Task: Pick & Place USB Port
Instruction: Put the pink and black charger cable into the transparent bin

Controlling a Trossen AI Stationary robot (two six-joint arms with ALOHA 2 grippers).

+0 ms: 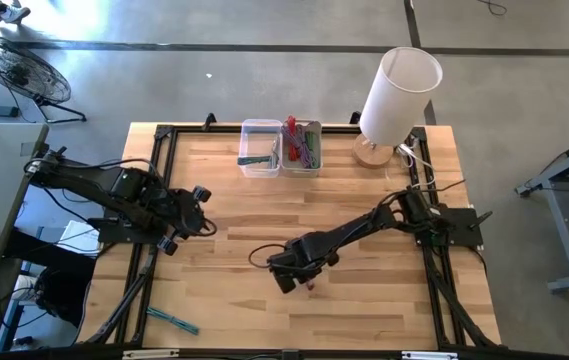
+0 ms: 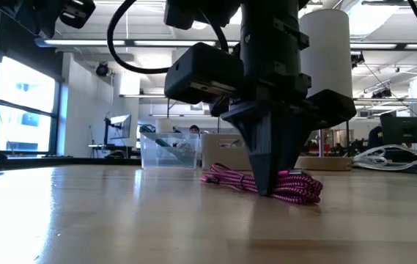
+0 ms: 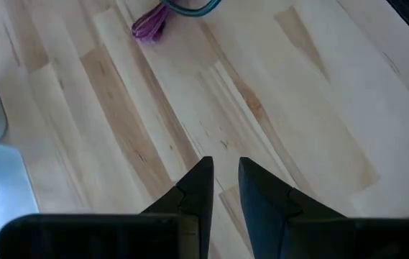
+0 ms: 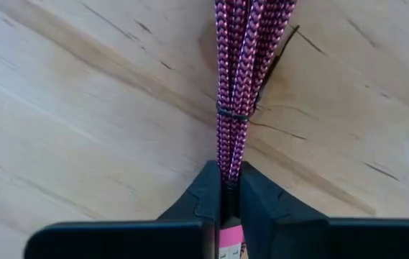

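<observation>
A bundled pink braided USB cable (image 4: 241, 86) lies on the wooden table, tied with a dark band around its middle; in the low view the cable (image 2: 289, 185) rests flat on the tabletop. My right gripper (image 4: 230, 188) points down onto it near the table's middle (image 1: 299, 280) and is shut on it. My left gripper (image 3: 224, 169) hovers over bare wood at the table's left side (image 1: 199, 212), fingers nearly together, holding nothing. My right gripper pinches the pink cable bundle between its two fingers just behind the dark tie band (image 4: 230, 114), coming from above and pointing down. The fingers are square to the bundle's length. The cable still rests on the table (image 2: 226, 178).
Two clear plastic bins (image 1: 261, 147) with cables stand at the table's far edge, beside a white lamp (image 1: 396, 95) on a wooden base. A teal cable (image 1: 172, 319) lies at the near-left corner. Black frame rails (image 1: 154, 180) border the table.
</observation>
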